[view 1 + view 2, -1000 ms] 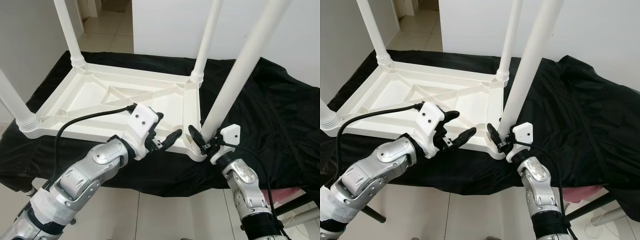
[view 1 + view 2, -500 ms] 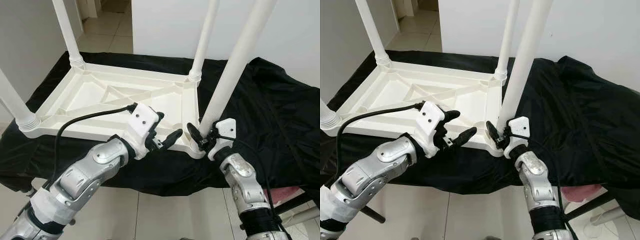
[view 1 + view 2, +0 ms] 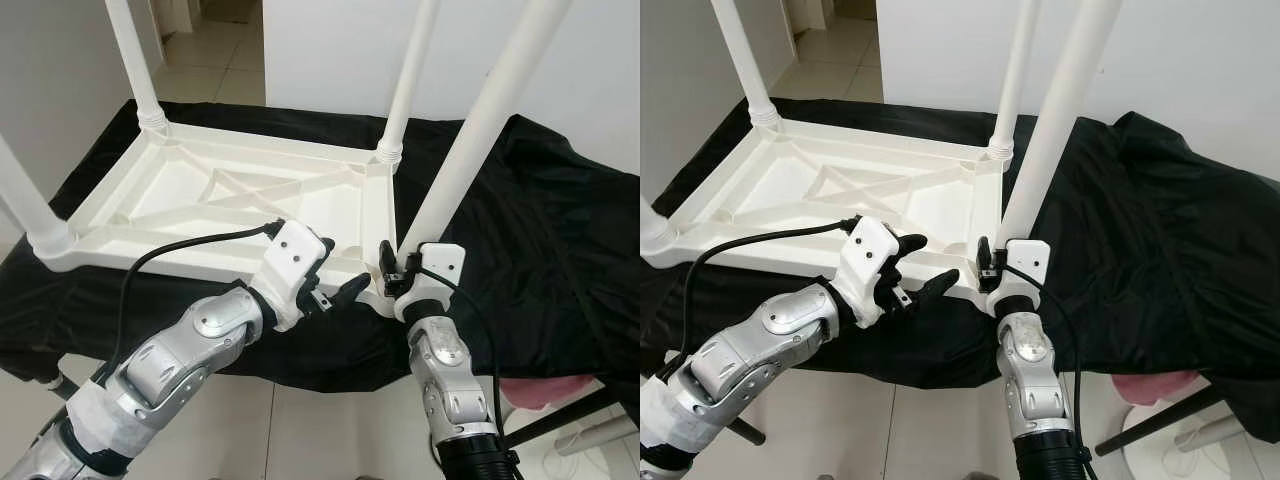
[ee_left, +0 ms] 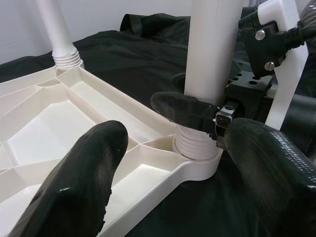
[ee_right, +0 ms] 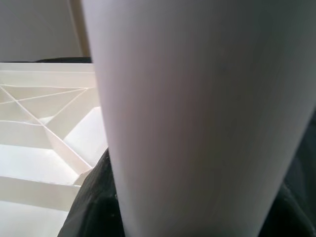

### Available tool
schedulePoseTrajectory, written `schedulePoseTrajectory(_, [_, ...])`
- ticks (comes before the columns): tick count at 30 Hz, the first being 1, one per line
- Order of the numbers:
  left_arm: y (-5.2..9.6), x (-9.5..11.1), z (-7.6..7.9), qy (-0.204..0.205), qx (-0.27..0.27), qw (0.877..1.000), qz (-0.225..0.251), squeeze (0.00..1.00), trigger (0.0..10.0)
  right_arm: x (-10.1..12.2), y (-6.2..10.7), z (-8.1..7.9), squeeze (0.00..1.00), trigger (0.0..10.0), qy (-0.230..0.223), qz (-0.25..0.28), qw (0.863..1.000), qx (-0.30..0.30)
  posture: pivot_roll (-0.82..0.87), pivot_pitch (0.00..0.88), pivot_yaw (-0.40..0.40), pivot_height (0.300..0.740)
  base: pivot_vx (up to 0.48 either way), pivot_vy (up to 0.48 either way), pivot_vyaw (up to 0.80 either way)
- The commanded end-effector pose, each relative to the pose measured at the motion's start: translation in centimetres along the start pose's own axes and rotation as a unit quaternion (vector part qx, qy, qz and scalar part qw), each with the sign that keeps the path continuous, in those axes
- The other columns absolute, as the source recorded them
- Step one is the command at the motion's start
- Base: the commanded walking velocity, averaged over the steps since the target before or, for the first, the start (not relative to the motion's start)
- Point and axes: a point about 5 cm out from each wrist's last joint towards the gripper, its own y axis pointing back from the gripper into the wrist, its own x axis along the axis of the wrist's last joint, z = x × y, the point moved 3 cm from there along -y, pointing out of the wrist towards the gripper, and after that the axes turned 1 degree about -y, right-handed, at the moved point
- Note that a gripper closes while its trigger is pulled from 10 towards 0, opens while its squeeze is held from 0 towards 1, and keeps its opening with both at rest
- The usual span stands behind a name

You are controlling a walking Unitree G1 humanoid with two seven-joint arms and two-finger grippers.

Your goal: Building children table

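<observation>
A white plastic children's table [image 3: 180, 190] lies upside down on a black cloth. Three white legs [image 3: 130, 60] stand up from its corners. My right gripper [image 3: 392, 275] is shut on the fourth leg [image 3: 470, 140], low on the tube at the near right corner. In the left wrist view the leg's ribbed end [image 4: 195, 145] sits in the corner socket [image 4: 200, 165], with a right finger [image 4: 182, 111] wrapped round the tube. My left gripper [image 3: 338, 275] stands open just left of that corner, its fingers [image 4: 84, 182] apart and touching nothing. The leg [image 5: 197, 113] is very close in the right wrist view.
The black cloth [image 3: 530, 220] covers the low surface and hangs over its near edge. Pale tiled floor [image 3: 330, 430] lies below me. A white wall [image 3: 330, 50] stands behind, with a doorway at the back left. Something pink [image 3: 545, 390] and a dark bar show at the lower right.
My right gripper has turned a little at the fourth leg, which is still at the near right corner and leans about as before. My left gripper has dropped slightly toward the table's near edge.
</observation>
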Motion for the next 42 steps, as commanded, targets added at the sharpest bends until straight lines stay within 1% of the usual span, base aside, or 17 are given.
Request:
schedulePoseTrajectory(1, [0.3,-0.3,2.2,-0.004,-0.133,0.991,-0.004,0.00,10.0,-1.3,0.2,-0.8,0.00,10.0,-0.025,-0.029,0.999,-0.011,0.01,0.000,-0.048,0.740,0.000,0.000,0.00])
schedulePoseTrajectory(8, [0.2,-0.6,2.5,-0.007,-0.136,0.991,-0.006,0.00,10.0,-1.0,0.4,-0.4,0.00,10.0,-0.037,-0.023,0.999,-0.014,0.01,0.000,-0.049,0.740,0.000,0.000,0.00])
schedulePoseTrajectory(9, [0.2,-0.6,2.4,-0.007,-0.135,0.991,-0.006,0.00,10.0,-0.7,0.4,-0.4,0.05,10.0,-0.037,-0.016,0.999,-0.011,0.01,0.000,-0.049,0.740,0.000,0.000,0.00])
schedulePoseTrajectory(10, [0.2,-0.6,2.4,-0.008,-0.135,0.991,-0.006,0.00,10.0,-0.4,0.4,-0.4,1.00,10.0,-0.041,-0.011,0.999,-0.006,0.01,0.000,-0.049,0.740,0.000,0.000,0.00])
schedulePoseTrajectory(16, [0.1,-0.7,2.4,-0.009,-0.134,0.991,-0.007,0.00,10.0,0.5,0.3,-0.2,1.00,10.0,-0.028,0.011,0.999,0.017,0.00,0.000,-0.048,0.740,0.000,0.000,0.00])
schedulePoseTrajectory(18, [0.0,-0.7,2.4,-0.010,-0.132,0.991,-0.006,0.00,10.0,0.9,0.0,0.4,1.00,10.0,-0.019,0.015,0.999,0.044,0.00,0.000,-0.051,0.740,0.000,0.000,0.00])
schedulePoseTrajectory(19, [-0.1,-0.7,2.3,-0.013,-0.129,0.992,-0.005,0.00,10.0,1.0,-0.2,0.8,0.99,10.0,-0.015,0.014,0.997,0.080,0.00,0.000,-0.051,0.740,0.000,0.000,0.00])
schedulePoseTrajectory(20, [-0.1,-0.7,2.3,-0.013,-0.129,0.992,-0.005,0.00,10.0,1.0,-0.2,0.8,0.99,10.0,-0.015,0.014,0.997,0.080,0.00,0.000,-0.051,0.740,0.000,0.000,0.00])
schedulePoseTrajectory(21, [-0.2,-0.7,2.2,-0.014,-0.126,0.992,-0.005,0.00,10.0,1.2,-0.3,0.9,0.49,10.0,-0.009,0.016,0.994,0.104,0.00,0.000,-0.051,0.740,0.000,0.000,0.00])
schedulePoseTrajectory(23, [-0.2,-0.7,2.1,-0.014,-0.125,0.992,-0.005,0.00,10.0,1.3,-0.3,0.9,0.49,10.0,-0.005,0.016,0.993,0.120,0.00,0.000,-0.051,0.740,0.000,0.000,0.00])
schedulePoseTrajectory(24, [-0.2,-0.8,2.1,-0.014,-0.124,0.992,-0.005,0.00,10.0,1.4,-0.4,1.1,0.00,10.0,0.000,0.015,0.989,0.146,0.00,0.000,-0.052,0.740,0.000,0.000,0.00])
schedulePoseTrajectory(26, [-0.3,-0.9,2.2,-0.013,-0.124,0.992,-0.005,0.00,10.0,1.5,-0.5,1.5,0.00,10.0,0.008,0.011,0.983,0.181,0.00,0.000,-0.053,0.740,0.000,0.000,0.00])
schedulePoseTrajectory(29, [-0.3,-0.9,2.2,-0.013,-0.124,0.992,-0.006,0.00,10.0,1.5,-0.7,1.7,0.00,10.0,0.016,0.007,0.980,0.198,0.00,0.000,-0.055,0.740,0.000,0.000,0.00])
schedulePoseTrajectory(32, [-0.3,-1.2,2.2,-0.015,-0.123,0.992,-0.010,0.00,10.0,1.2,-1.0,2.2,0.00,10.0,0.028,-0.010,0.966,0.256,0.00,0.000,-0.057,0.740,0.000,0.000,0.00])
schedulePoseTrajectory(40, [-0.3,-1.6,2.1,-0.024,-0.121,0.992,-0.018,0.00,10.0,0.8,-1.5,2.5,0.00,10.0,0.036,-0.026,0.956,0.291,0.01,0.000,-0.057,0.740,0.000,0.000,0.00])
schedulePoseTrajectory(41, [-0.3,-1.7,2.1,-0.027,-0.121,0.992,-0.020,0.00,10.0,0.6,-1.7,2.6,0.00,6.0,0.041,-0.032,0.952,0.303,0.01,0.000,-0.058,0.740,0.000,0.000,0.00])
schedulePoseTrajectory(42, [-0.3,-1.7,2.1,-0.027,-0.121,0.992,-0.020,0.00,10.0,0.6,-1.7,2.6,0.00,6.0,0.041,-0.032,0.952,0.303,0.01,0.000,-0.058,0.740,0.000,0.000,0.00])
